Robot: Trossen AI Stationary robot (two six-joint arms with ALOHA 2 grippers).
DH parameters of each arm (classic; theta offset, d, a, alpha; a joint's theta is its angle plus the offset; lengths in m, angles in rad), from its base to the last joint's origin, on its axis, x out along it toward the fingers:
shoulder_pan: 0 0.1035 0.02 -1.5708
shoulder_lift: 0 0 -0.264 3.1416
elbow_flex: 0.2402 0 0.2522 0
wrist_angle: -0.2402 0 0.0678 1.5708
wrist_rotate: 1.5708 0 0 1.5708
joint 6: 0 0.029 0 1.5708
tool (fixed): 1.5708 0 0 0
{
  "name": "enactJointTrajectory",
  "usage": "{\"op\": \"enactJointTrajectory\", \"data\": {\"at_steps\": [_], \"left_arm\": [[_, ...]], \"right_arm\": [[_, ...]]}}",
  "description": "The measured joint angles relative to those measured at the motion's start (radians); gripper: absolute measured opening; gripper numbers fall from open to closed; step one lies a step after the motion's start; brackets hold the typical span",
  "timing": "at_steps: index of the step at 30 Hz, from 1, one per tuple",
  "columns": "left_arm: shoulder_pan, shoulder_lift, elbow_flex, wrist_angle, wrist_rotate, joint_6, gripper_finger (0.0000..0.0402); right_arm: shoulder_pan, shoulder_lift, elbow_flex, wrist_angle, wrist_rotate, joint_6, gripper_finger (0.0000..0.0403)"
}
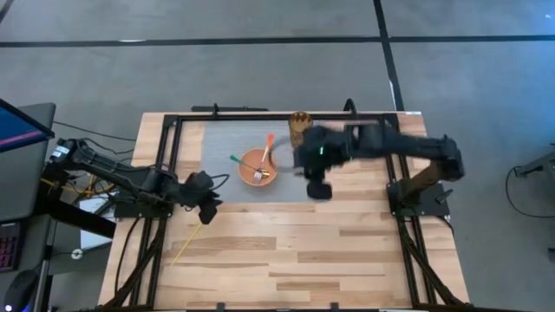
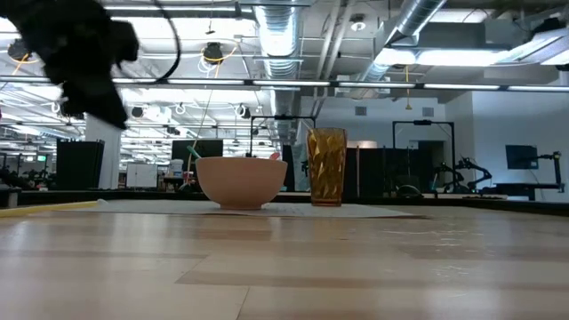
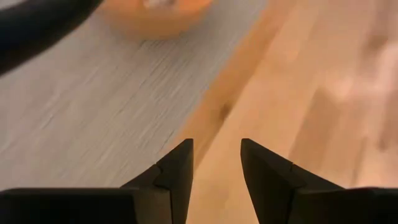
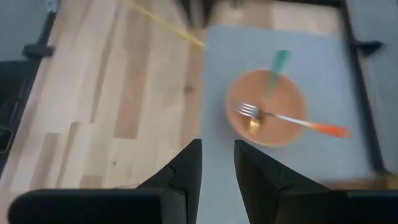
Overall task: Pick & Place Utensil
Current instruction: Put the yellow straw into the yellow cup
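Note:
An orange bowl (image 1: pixel 257 166) stands on the grey mat (image 1: pixel 221 143). A fork with an orange handle (image 4: pixel 292 119) lies in it, its handle over the rim. A green-handled utensil (image 4: pixel 278 65) leans in it too. A thin yellow utensil (image 1: pixel 186 241) lies flat on the wood at the left. My left gripper (image 1: pixel 208 208) is open and empty above the yellow utensil's far end, beside the mat's edge (image 3: pixel 186 124). My right gripper (image 1: pixel 319 186) is open and empty, raised to the right of the bowl (image 4: pixel 267 115).
An amber ribbed cup (image 1: pixel 300 124) stands upright at the mat's far edge, right of the bowl; it also shows in the low view (image 2: pixel 327 166). A black frame (image 1: pixel 260 115) runs round the work area. Bare wood (image 1: pixel 303 251) lies toward the near edge.

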Motion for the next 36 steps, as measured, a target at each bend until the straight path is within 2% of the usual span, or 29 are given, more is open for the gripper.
{"op": "enactJointTrajectory", "data": {"at_steps": [5, 9, 13, 17, 22, 25, 32, 36], "left_arm": [[-0.006, 0.009, -0.002, -0.134, 0.010, -0.167, 0.0135], [-0.008, 0.065, -0.058, -0.116, 0.110, -0.288, 0.0135], [-0.015, 0.168, -0.113, -0.105, 0.130, -0.310, 0.0135], [-0.015, 0.260, -0.121, -0.065, 0.129, -0.310, 0.0135], [-0.015, 0.292, -0.115, -0.039, 0.122, -0.294, 0.0135], [-0.014, 0.265, -0.112, -0.015, 0.134, -0.293, 0.0135], [-0.014, 0.172, -0.097, -0.012, 0.133, -0.291, 0.0135], [-0.015, 0.175, -0.097, -0.001, 0.133, -0.291, 0.0135]], "right_arm": [[-0.018, -0.159, -0.377, 0.261, 0.003, 0.033, 0.0087], [-0.044, -0.278, -0.633, 0.387, 0.003, 0.137, 0.0087], [-0.053, -0.393, -0.896, 0.642, 0.003, 0.193, 0.0087], [-0.047, -0.462, -1.094, 0.884, 0.000, 0.247, 0.0087], [-0.046, -0.492, -1.146, 0.934, 0.001, 0.277, 0.0087], [-0.046, -0.497, -1.147, 0.932, 0.001, 0.333, 0.0087], [-0.037, -0.486, -1.147, 0.928, 0.001, 0.337, 0.0087], [-0.038, -0.479, -1.147, 0.926, 0.000, 0.337, 0.0087]]}}
